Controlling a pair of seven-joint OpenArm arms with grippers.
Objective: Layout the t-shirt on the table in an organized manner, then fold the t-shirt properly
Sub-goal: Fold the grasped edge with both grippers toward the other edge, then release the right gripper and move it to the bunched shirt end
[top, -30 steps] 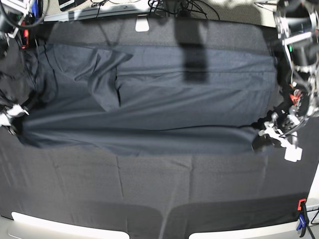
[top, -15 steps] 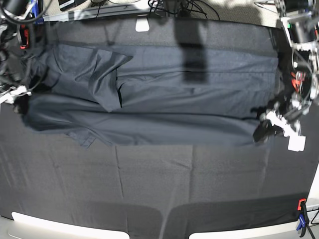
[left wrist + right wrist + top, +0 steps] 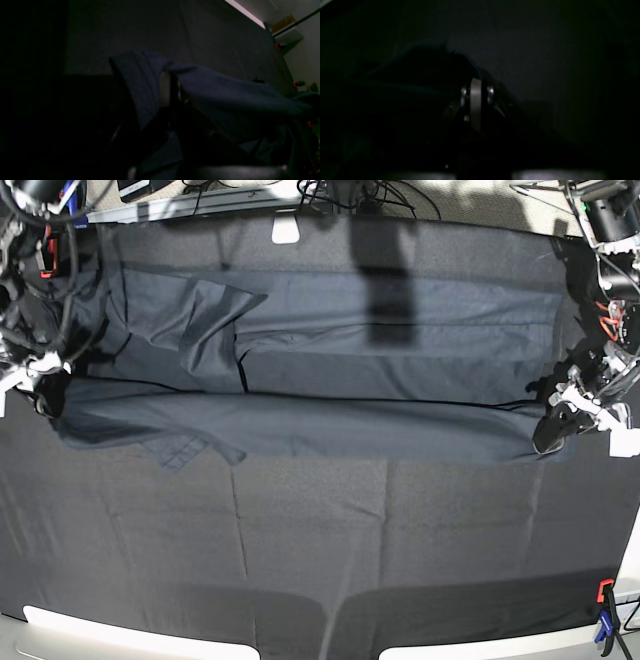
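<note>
Left tool point(image 3: 170, 85) visibly pinches the t-shirt point(image 3: 330, 380) in both wrist and base views.

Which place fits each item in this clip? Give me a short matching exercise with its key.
Things:
1. t-shirt
2. left gripper
3. right gripper
4. clamp

Places in the base view:
A. bottom right table edge
B. shirt's left end
C. across the table's far half
D. shirt's right end

Pairs: 1-C, 2-D, 3-B, 4-A
</note>
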